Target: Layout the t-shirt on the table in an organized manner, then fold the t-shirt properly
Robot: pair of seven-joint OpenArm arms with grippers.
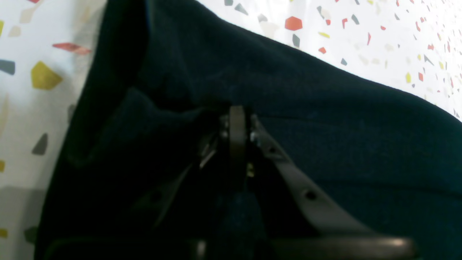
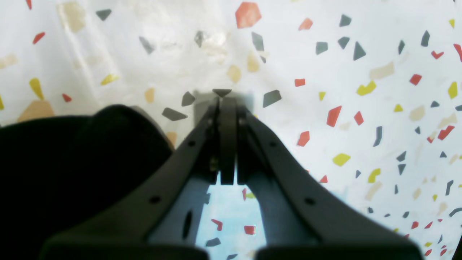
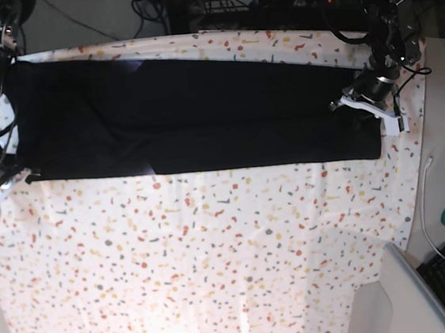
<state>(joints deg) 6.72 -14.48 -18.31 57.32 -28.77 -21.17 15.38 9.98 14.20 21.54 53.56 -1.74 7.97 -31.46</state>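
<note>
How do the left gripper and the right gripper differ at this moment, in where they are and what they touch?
The left gripper is pressed into the black t-shirt, while the right gripper sits over the bare speckled table beside the shirt's edge. Fabric fills the left wrist view; the right wrist view shows it only at the left side. Both grippers are shut; a grip on cloth cannot be confirmed.

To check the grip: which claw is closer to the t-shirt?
Left claw: shut on the t-shirt. Right claw is shut over the table, beside the shirt's edge.
</note>
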